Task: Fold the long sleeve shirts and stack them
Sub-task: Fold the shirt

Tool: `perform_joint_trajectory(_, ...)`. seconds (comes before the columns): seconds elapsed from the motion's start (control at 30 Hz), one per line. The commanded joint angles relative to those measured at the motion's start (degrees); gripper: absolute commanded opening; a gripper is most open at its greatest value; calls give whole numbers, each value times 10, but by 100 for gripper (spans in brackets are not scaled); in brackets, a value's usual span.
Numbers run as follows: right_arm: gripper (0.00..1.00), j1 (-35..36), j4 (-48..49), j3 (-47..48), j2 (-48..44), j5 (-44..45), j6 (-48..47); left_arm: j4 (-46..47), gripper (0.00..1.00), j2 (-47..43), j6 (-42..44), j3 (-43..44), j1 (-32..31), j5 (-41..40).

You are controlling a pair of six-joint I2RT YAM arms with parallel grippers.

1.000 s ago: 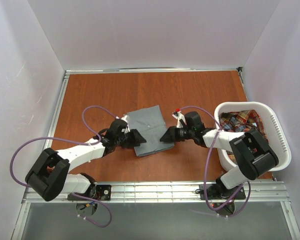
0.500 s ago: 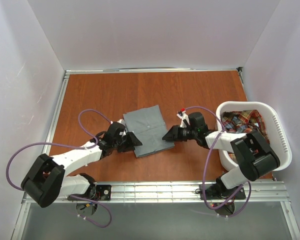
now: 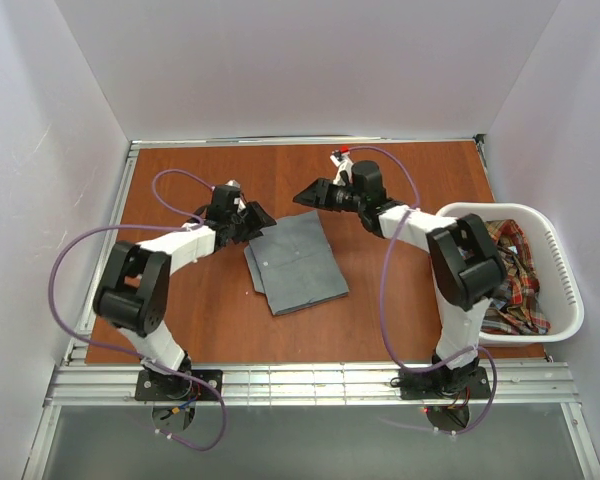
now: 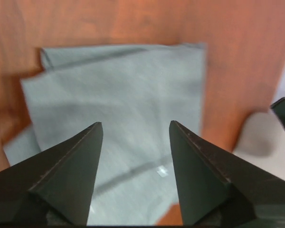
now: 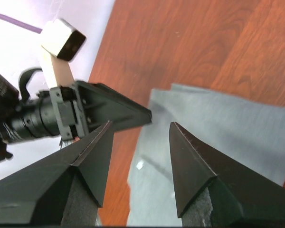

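Observation:
The grey shirt (image 3: 295, 262) lies folded into a rectangle in the middle of the table. It also shows in the left wrist view (image 4: 118, 95) and the right wrist view (image 5: 218, 128). My left gripper (image 3: 262, 221) is open and empty, just above the shirt's far left corner. My right gripper (image 3: 304, 196) is open and empty, just beyond the shirt's far edge, pointing at the left gripper (image 5: 109, 111). The plaid shirt (image 3: 510, 270) lies crumpled in the white basket (image 3: 565, 280) at the right.
The basket stands against the right wall near the table's front edge. Purple cables loop off both arms over the table. White walls close in the left, far and right sides.
Both grippers have swung from the left and right sides of the grey shirt to its far edge. The shirt lies flat, about as wide as before.

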Motion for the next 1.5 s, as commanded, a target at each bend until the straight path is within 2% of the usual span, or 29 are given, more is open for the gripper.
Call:
perform_joint_trajectory(0.0,45,-2,59,47,85,4,27,24,53,59,22,20,17,14)
perform_joint_trajectory(0.17,45,-9,128,55,204,0,52,73,48,113,4,-5,40,19)
perform_joint_trajectory(0.33,45,-28,204,5,253,11,77,104,45,148,-14,-45,67,29)
perform_joint_trajectory(0.5,45,-45,222,-38,232,8,71,110,44,162,-4,-35,85,35)
perform_joint_trajectory(0.63,48,-46,199,-19,171,-13,59,74,47,166,29,38,97,32)
perform_joint_trajectory(0.77,50,-44,189,-27,108,-28,64,54,61,110,54,72,96,56)
perform_joint_trajectory(0.8,51,-42,189,-43,96,-30,66,54,68,96,51,62,93,61)
perform_joint_trajectory(0.9,54,-27,190,-66,56,-43,68,55,75,18,45,18,78,69)
perform_joint_trajectory(1.0,55,1,190,-75,36,-57,67,54,75,-48,28,-21,53,59)
perform_joint_trajectory(1.1,56,31,190,-78,39,-49,60,63,71,-72,6,-68,33,52)
perform_joint_trajectory(1.13,56,39,191,-78,50,-41,61,78,67,-70,-2,-91,31,50)
perform_joint_trajectory(1.27,55,46,211,-75,111,-37,77,109,63,-31,-19,-129,30,45)
perform_joint_trajectory(1.47,54,35,267,-139,183,-15,81,155,61,15,-41,-179,39,28)
